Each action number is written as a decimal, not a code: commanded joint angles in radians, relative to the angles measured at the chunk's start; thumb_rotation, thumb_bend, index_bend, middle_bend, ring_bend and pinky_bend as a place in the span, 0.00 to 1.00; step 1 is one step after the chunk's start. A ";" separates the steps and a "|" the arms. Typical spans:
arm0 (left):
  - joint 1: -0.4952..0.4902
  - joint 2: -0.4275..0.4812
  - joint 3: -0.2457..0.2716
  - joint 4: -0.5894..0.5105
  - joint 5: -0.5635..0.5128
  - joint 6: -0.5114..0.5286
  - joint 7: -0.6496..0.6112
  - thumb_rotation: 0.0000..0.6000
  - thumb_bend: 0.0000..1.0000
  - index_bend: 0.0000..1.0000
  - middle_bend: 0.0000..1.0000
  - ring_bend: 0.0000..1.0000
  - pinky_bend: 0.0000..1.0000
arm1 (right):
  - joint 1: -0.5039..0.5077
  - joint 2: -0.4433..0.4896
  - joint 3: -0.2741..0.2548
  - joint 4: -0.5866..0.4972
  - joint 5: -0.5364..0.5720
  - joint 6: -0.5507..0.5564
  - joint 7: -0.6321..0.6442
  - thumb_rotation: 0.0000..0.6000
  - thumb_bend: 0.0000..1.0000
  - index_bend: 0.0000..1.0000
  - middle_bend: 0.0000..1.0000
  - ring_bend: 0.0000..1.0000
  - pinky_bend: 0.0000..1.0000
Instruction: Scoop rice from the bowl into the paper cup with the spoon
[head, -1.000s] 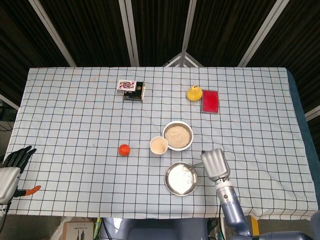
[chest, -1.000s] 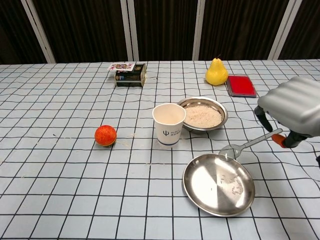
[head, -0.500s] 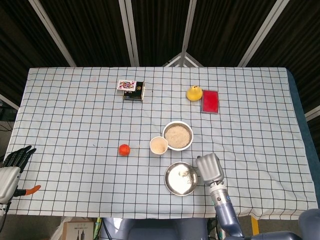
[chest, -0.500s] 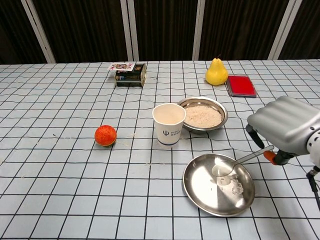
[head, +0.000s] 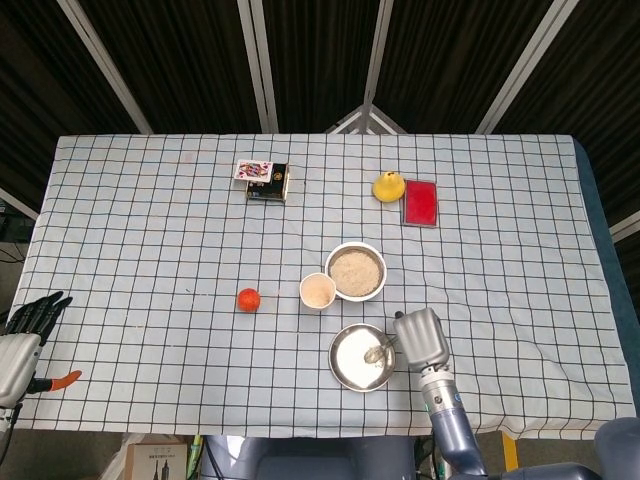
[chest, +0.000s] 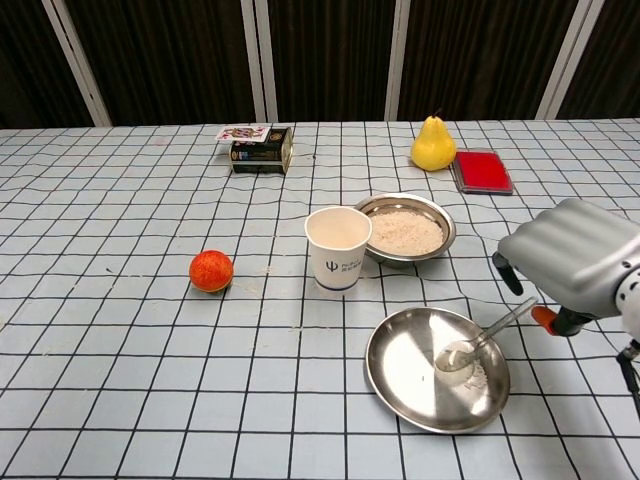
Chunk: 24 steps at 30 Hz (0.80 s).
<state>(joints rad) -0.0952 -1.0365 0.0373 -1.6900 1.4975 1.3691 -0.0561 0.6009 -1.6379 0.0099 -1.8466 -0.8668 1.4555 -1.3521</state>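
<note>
Your right hand (chest: 575, 262) holds the spoon (chest: 478, 343) by its handle, the spoon's head resting inside the steel plate (chest: 400, 375) among a few stray grains. Your left hand (head: 20, 340) sits off the table's edge at 8 o'clock, fingers spread and holding nothing. The bowl (chest: 440, 222) of rice lies at 12 o'clock from the plate, with the paper cup (chest: 338, 248) just beside the bowl at its 9 o'clock. An orange ball (chest: 211, 271) lies further out at 9 o'clock.
</note>
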 joint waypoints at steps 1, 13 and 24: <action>0.000 0.000 0.000 0.000 -0.002 -0.001 0.002 1.00 0.00 0.00 0.00 0.00 0.00 | -0.001 0.005 -0.002 -0.002 0.005 0.003 -0.004 1.00 0.41 0.35 0.97 1.00 1.00; 0.000 0.000 -0.002 -0.001 -0.005 -0.002 0.003 1.00 0.00 0.00 0.00 0.00 0.00 | -0.003 0.046 0.002 -0.015 -0.016 0.020 0.021 1.00 0.40 0.29 0.97 1.00 1.00; 0.003 -0.005 -0.004 0.003 -0.004 0.007 0.009 1.00 0.00 0.00 0.00 0.00 0.00 | -0.089 0.240 -0.010 -0.032 -0.166 0.069 0.281 1.00 0.40 0.02 0.29 0.29 0.51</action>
<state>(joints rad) -0.0920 -1.0412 0.0330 -1.6868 1.4938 1.3763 -0.0473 0.5461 -1.4511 0.0076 -1.8709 -1.0013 1.5125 -1.1423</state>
